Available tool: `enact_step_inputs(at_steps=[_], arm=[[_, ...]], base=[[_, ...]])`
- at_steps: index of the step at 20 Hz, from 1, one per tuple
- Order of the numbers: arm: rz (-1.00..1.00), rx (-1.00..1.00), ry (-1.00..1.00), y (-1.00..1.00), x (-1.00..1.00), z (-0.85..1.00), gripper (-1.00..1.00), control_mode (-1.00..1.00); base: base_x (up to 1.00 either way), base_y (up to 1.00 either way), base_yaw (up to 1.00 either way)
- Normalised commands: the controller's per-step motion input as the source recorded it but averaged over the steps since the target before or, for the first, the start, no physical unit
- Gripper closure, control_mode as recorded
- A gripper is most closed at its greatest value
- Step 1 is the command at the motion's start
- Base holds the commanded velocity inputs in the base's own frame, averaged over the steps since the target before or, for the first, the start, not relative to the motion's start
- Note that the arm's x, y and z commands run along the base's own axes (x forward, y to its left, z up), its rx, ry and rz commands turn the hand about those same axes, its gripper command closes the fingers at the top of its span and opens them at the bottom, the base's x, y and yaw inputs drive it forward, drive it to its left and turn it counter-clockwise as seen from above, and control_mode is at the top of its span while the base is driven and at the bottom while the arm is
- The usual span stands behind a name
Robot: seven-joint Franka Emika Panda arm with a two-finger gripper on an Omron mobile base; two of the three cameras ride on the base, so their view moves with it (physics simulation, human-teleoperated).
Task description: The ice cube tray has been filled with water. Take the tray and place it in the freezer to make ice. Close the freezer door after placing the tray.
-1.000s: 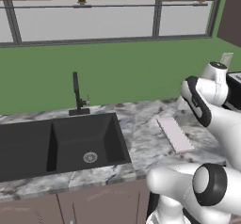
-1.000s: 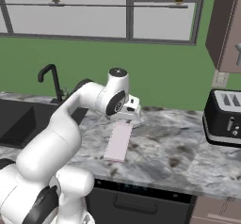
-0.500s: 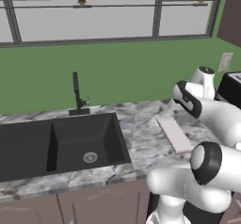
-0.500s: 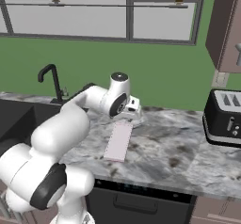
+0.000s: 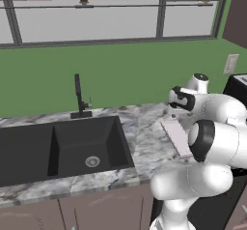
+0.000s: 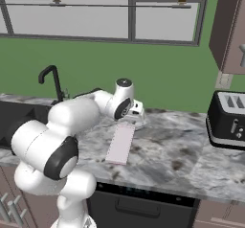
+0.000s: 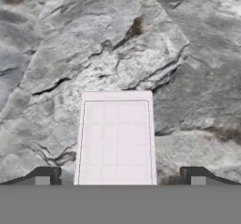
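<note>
Over the ice cube tray [image 7: 116,138] the gripper [image 7: 119,176] hangs wide open, ready to drop down and squeeze it.

In the left base view the robot's own arm covers the near end of the ice cube tray [image 5: 175,135], and the toaster [image 5: 238,85] is cut by the right edge and partly hidden behind the arm. In the right base view the hand hides the tray's far end, and the sink [image 6: 14,119] runs off the left edge. In the hand view the tray's near end is cut off at the bottom, its grid of cells faint and blurred.
</note>
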Motion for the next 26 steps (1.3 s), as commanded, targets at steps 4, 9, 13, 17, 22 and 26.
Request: enact_step_inputs(at_steps=[4,9,13,17,22,26], arm=[[0.0,0.0,0.0,0.0,0.54,-0.35,-1.0,-1.0],[0.0,0.0,0.0,0.0,0.46,-0.32,-1.0,-1.0],[0.0,0.0,0.0,0.0,0.47,-0.28,-1.0,-1.0],[0.0,0.0,0.0,0.0,0.45,-0.28,-1.0,-1.0],[0.0,0.0,0.0,0.0,0.44,-0.26,-1.0,-1.0],[0.0,0.0,0.0,0.0,0.31,-0.31,-1.0,-1.0]], base=[[0.0,0.0,0.0],[0.0,0.0,0.0],[0.0,0.0,0.0],[0.0,0.0,0.0],[0.0,0.0,0.0],[0.0,0.0,0.0]])
